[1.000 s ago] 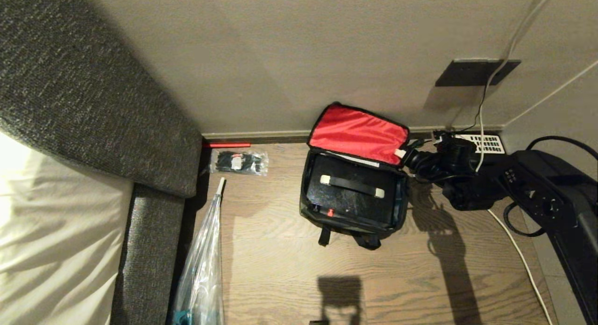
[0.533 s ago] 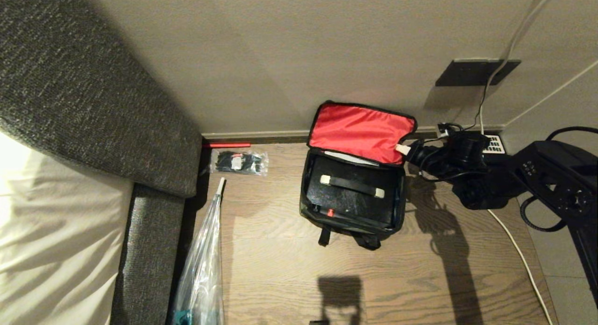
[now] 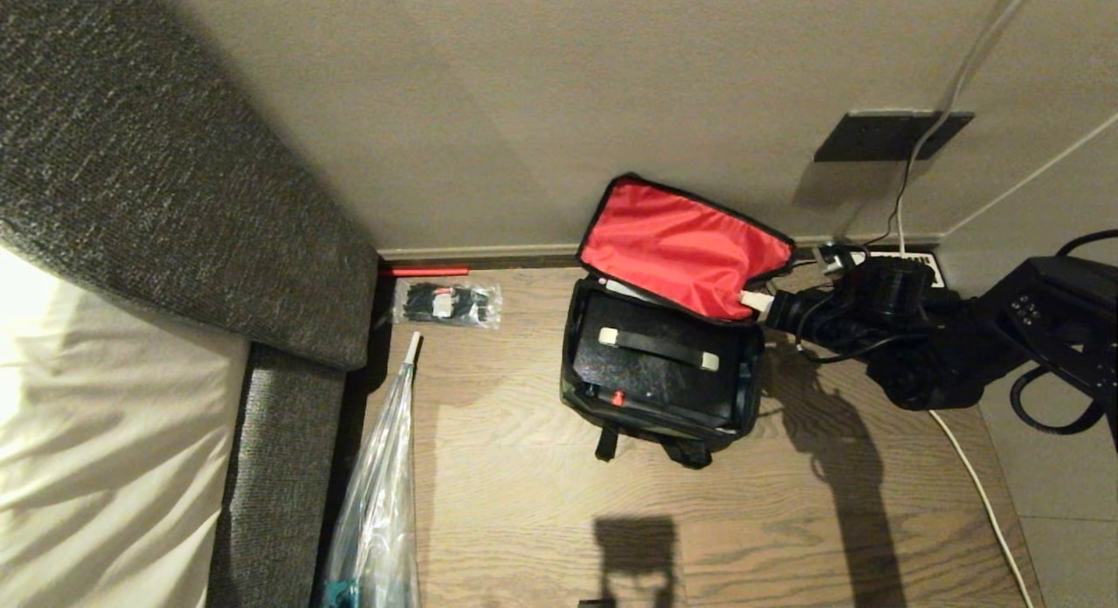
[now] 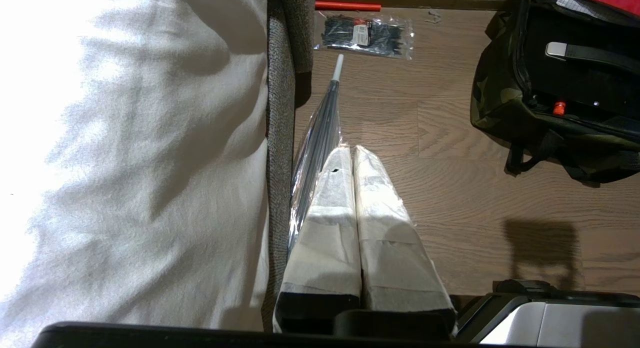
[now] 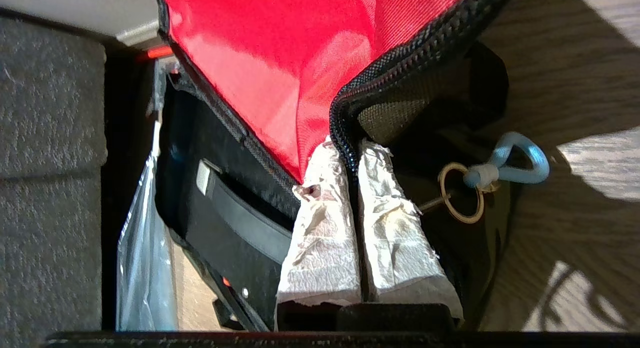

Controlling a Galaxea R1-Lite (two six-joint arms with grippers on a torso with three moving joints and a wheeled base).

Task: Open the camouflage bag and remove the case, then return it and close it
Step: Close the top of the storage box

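Note:
The camouflage bag [image 3: 583, 390] stands open on the wooden floor by the wall, its red-lined lid [image 3: 681, 241] raised. Inside lies the black case [image 3: 664, 381] with its grey-ended handle [image 3: 659, 348] and a small red latch. My right gripper [image 3: 758, 302] reaches in from the right and is shut on the lid's zipper edge at its right corner. In the right wrist view the white-wrapped fingers [image 5: 320, 228] pinch that black zipper edge [image 5: 380, 73]; a ring with a blue loop [image 5: 462, 198] hangs beside them. My left gripper [image 4: 352, 153] is parked above the floor, shut and empty.
A grey upholstered bed frame [image 3: 175, 197] with a white sheet fills the left. A plastic-wrapped umbrella [image 3: 384, 486] lies along it, and a packet of black cable ties [image 3: 447, 304] sits near the skirting. A white cable [image 3: 969, 477] runs down the right side.
The right gripper has risen a little, keeping hold of the lid's corner. The red lid has swung up off the wall and now slants down toward that corner.

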